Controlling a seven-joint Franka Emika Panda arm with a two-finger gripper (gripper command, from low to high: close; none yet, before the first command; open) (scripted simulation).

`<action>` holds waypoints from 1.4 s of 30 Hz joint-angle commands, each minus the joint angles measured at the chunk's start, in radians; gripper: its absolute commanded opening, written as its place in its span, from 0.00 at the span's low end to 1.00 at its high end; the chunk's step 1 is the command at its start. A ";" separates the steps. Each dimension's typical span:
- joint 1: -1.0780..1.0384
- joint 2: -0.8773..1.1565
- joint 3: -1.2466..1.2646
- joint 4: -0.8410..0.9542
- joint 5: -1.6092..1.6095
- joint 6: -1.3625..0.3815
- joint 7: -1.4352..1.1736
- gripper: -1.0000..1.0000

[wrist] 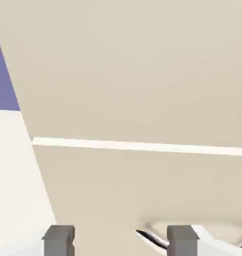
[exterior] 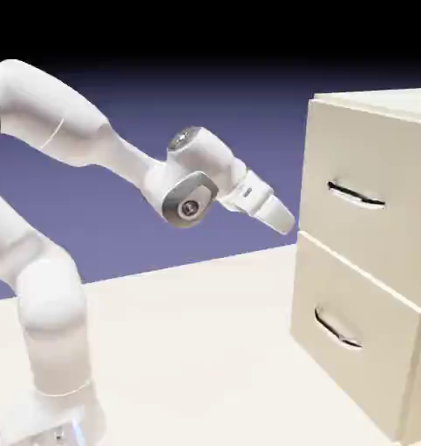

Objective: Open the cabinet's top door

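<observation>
exterior view, taken left to right. the white arm (exterior: 48, 287) rises at the lower left and reaches rightward. the gripper (exterior: 288, 222) hangs in open air, pointing slightly downward toward the cabinet (exterior: 357, 348), short of its front and touching nothing. the cabinet stands on the table (exterior: 179, 348) at the right edge. the top door (exterior: 370, 157) is the upper of two stacked panels and appears flush and shut, its handle (exterior: 356, 197) a slim dark bar across the middle. the lower panel (exterior: 362, 300) sits beneath, with the lower handle (exterior: 337, 330) of the same make.

hand view, left to right. the two grey fingertips (wrist: 59, 240) stand well apart at the bottom edge with nothing between them: the hand is released and empty. cream panel fills the picture, crossed by a pale horizontal seam (wrist: 143, 146). a dark curved handle shows just beside the right fingertip, partly hidden; which of the two handles it is cannot be settled from this view alone.

assessment: the step in hand is the approach to the upper handle. in the exterior view the tips sit about level with the gap between the panels, below the upper handle, so the hand likely needs to rise as it closes in. recommended practice: keep the jaws wide, centre them on the bar with one finger to either side, seat fully before closing, then pull straight out from the front. main risk: taking the lower handle by mistake, or a shallow grip that slips off the bar.
</observation>
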 commanded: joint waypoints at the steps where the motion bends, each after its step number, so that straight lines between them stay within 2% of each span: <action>1: 0.014 -0.007 -0.017 0.005 -0.044 -0.004 -0.041 0.50; 42: 0.596 -0.314 -0.712 0.209 -1.827 -0.179 -1.708 0.50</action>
